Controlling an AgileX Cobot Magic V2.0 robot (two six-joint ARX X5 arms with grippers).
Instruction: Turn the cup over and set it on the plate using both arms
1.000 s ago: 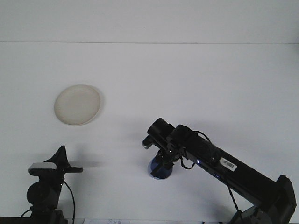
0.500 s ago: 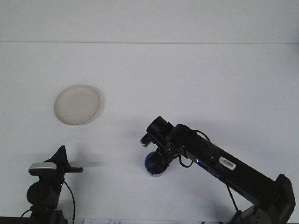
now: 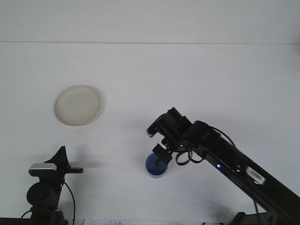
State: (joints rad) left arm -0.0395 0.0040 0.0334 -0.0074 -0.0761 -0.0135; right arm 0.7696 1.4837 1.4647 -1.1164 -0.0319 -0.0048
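1. Since half a second ago, the right arm [image 3: 225,159] has rolled at the wrist and lifted a little, and the blue cup [image 3: 155,165] beneath it now shows more of its rim, sitting slightly lower in the view than before.
2. Right gripper [image 3: 161,156] hangs directly over the cup, its dark fingers at the cup's upper right edge. They appear closed on the rim, though the black parts overlap the cup and the contact is hard to make out.
3. Blue cup sits on the white counter [image 3: 187,79] in the lower middle of the view, just left of the right arm's wrist. Its round outline faces the camera; whether the opening is up or down cannot be told from here.
4. Plate [image 3: 77,104], pale and round, lies flat on the counter at the upper left, well apart from the cup, with nothing on it.
5. Left gripper [image 3: 62,157] is parked at the lower left corner, near the counter's front edge, and holds nothing. Its pointed black fingers are seen edge-on and are closed.
6. Left arm has not shifted from its spot across the earlier pictures.
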